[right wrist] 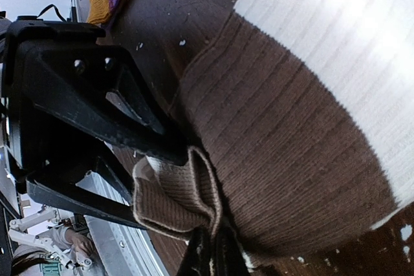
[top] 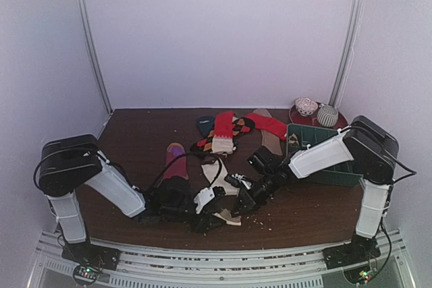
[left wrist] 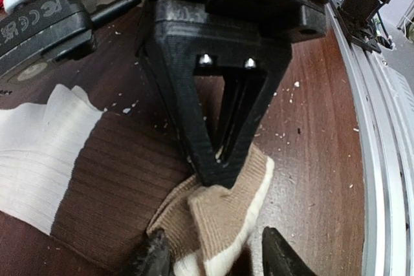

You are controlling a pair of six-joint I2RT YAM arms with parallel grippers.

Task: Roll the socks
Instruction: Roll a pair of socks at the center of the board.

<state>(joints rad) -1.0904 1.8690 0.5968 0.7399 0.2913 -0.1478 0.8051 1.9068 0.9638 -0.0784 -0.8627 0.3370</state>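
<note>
Left wrist view: the right hand (left wrist: 217,174) is shut narrow, pinching the folded tan end (left wrist: 223,221) of one cream-and-brown sock (left wrist: 110,172). The left hand (left wrist: 217,260) stands half wide, one finger on each side of this same end. The sock's length runs away ahead of the right hand. Beyond both hands lie one purple striped sock (top: 177,158) and a heap of socks (top: 233,129), number unclear.

Dark wood table (top: 135,136): loose socks (top: 223,131) mid-far, green tray (top: 337,177) right, pale specks (top: 260,220) near front
</note>
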